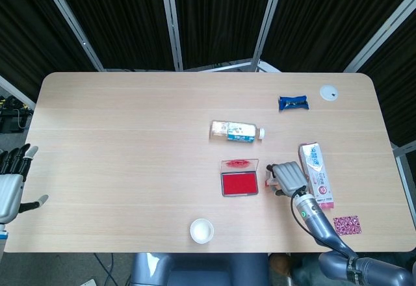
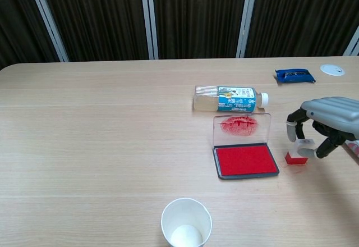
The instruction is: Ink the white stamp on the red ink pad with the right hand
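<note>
Your right hand (image 2: 324,124) is curled over the white stamp (image 2: 299,152), fingers (image 2: 292,129) hooked down on the side facing the ink pad and the thumb against its far side, so it has the stamp pinched while the stamp's red base sits on the desk (image 1: 130,136). You can see the same grasp from the head view, where the right hand (image 1: 288,178) covers most of the stamp (image 1: 271,181). Your left hand (image 1: 12,182) hangs off the left edge of the desk with its fingers spread and nothing in it. Working down in size from the desk: a long toothpaste box (image 1: 316,174) lies just beside your right hand on its outer side. A bottle (image 2: 229,99) lies on its side just behind the ink pad, cap pointing toward your right. The red ink pad (image 2: 245,160) lies open just beside the stamp, apart from it, with its clear lid (image 2: 241,129) standing up at the back and smeared with red. A paper cup (image 2: 186,223) stands upright near the front edge. A blue packet (image 2: 294,76) lies toward the far right corner, with a small white disc (image 2: 332,69) beside it. A small patterned pink square (image 1: 346,225) lies near the front right corner.
</note>
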Controlling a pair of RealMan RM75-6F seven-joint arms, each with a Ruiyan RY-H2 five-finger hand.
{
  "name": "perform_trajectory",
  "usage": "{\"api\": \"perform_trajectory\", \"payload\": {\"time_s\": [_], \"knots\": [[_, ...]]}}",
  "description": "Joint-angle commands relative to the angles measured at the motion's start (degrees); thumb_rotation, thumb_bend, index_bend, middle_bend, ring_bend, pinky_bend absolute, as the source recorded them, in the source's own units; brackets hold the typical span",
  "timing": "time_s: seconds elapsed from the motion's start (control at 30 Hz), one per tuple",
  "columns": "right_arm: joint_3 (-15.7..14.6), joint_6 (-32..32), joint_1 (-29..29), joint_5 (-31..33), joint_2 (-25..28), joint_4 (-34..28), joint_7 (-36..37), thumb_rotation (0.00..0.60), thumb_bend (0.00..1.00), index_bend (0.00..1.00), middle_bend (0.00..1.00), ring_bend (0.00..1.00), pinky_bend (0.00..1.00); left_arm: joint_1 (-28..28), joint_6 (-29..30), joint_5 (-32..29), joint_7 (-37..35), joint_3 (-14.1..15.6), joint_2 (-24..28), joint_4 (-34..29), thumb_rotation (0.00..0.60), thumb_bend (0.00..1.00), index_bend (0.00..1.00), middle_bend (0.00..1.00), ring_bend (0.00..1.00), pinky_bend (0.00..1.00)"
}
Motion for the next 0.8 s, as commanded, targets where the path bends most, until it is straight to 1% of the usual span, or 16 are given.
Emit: {"api": "perform_trajectory", "payload": {"time_s": [0.03,0.37,0.63,0.8], "knots": [[-0.1,0.2,0.0,-0.2,-0.1,0.3,0.1,0.600,0.30,0.49,0.52,0.86,0.96,0.0,0.1,0.0,0.1,0.0,0.0,0.0,0.600,0.00,0.00,0.00,0.00,0.00],[-0.3,1.0,0.4,-1.2,-0.1,0.7,0.9,0.600,0.34,0.51,0.55,0.86,0.96,-0.1,0.0,-0.1,0.1,0.1,-0.1,0.0,0.600,0.00,0.00,0.00,0.00,0.00],[1.4,2.3,1.6,-3.4,2.3,-3.4,3.1,0.600,0.35,0.51,0.55,0.86,0.96,-0.2,-0.2,-0.4,0.0,0.1,0.0,0.0,0.600,0.00,0.00,0.00,0.00,0.00],[2.7,0.9,3.9,-3.9,3.2,-6.1,2.6,0.600,0.35,0.51,0.55,0.86,0.96,-0.4,-0.4,-0.6,0.1,0.0,0.0,0.1,0.600,0.00,0.00,0.00,0.00,0.00]]}}
